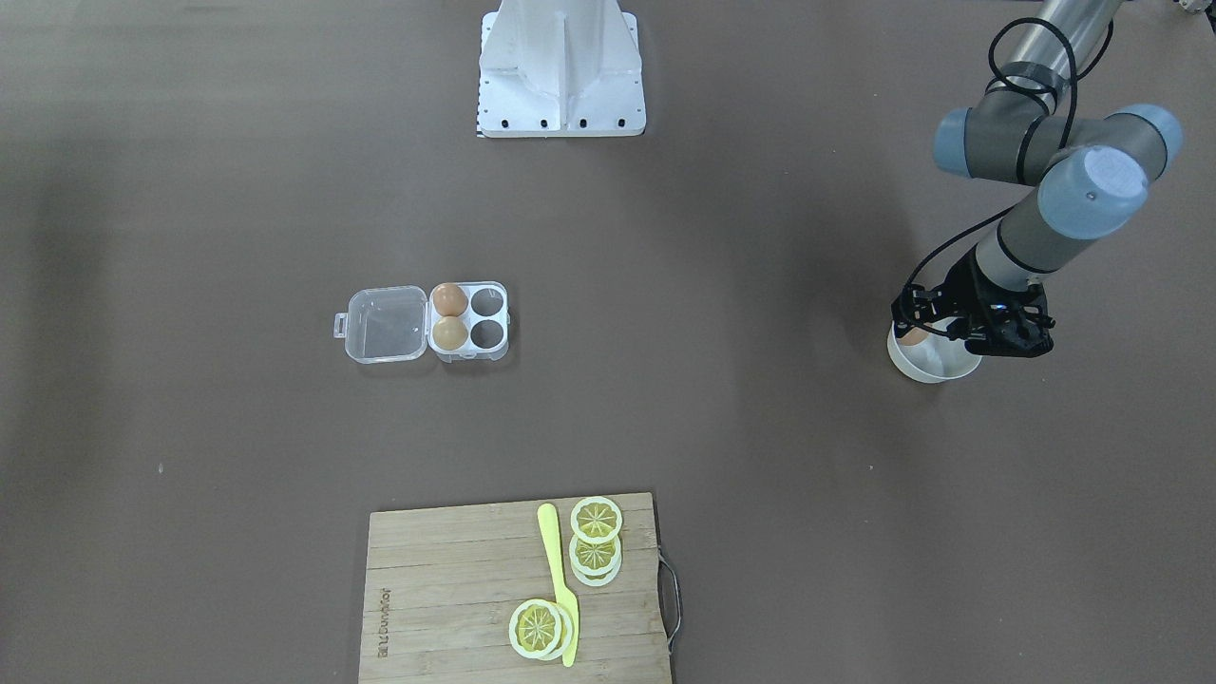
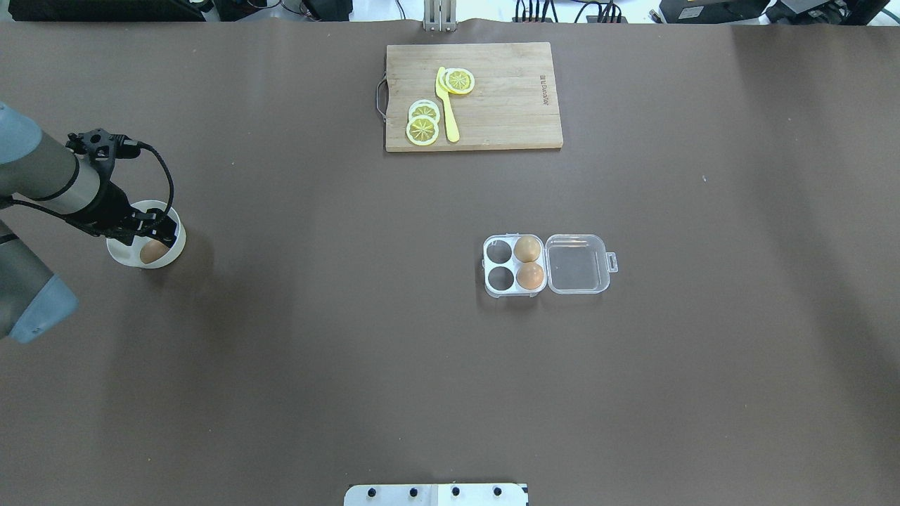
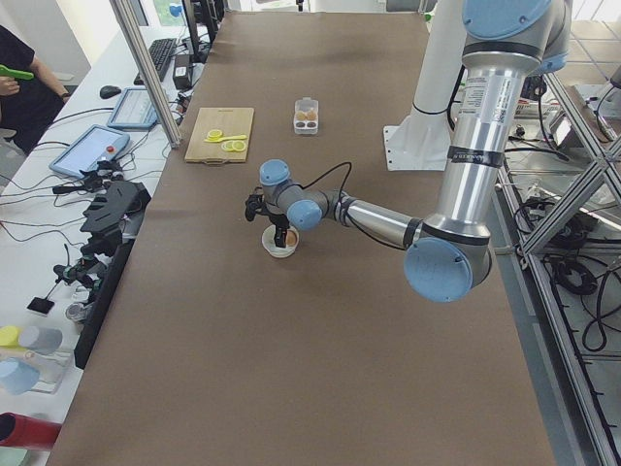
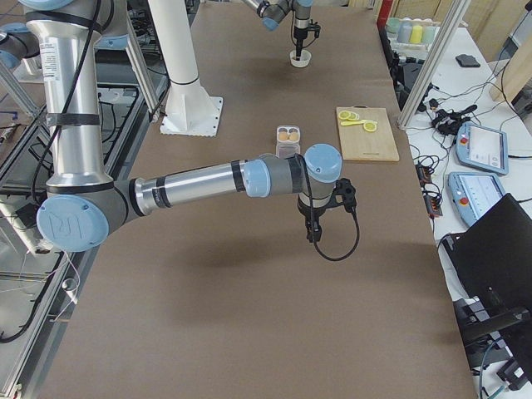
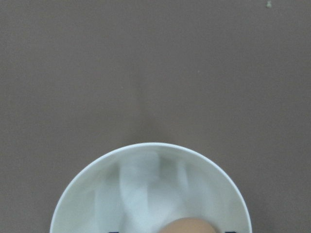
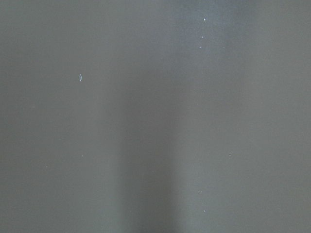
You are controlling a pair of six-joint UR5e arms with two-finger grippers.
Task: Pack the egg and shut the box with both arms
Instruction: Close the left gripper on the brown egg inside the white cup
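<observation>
The egg (image 5: 188,226) lies right under the left wrist camera, orange-brown and cut off by that view's bottom edge. It sits in a white bowl (image 5: 141,189). The bowl stands on the brown table (image 2: 351,351), far out on the robot's left and well apart from everything else.

The left claw (image 2: 148,232) hangs down into the bowl, just above the egg. In the wrist view, dark slivers at the lower edge lie to either side of the egg and clear of it. The jaws therefore look parted, with nothing held. The left arm (image 2: 42,176) comes in low from the robot's side of the table.

The box (image 2: 500,265) lies near the table's middle. Its lid (image 2: 575,263) is flat open on the side away from the bowl. Two more eggs (image 2: 527,249) fill the two cells beside the hinge, and the two cells farther from it stand empty.

The right arm (image 4: 199,179) stretches out over the robot's right part of the table. The right claw (image 4: 311,235) points down above bare surface, well apart from the box. It shows only from the side camera, and its own wrist camera sees only table, so I cannot tell how its jaws stand.

At the table's edge opposite the robot lies a wooden board (image 1: 456,589). It carries lemon slices (image 1: 597,520) and a yellow knife (image 1: 556,579).
</observation>
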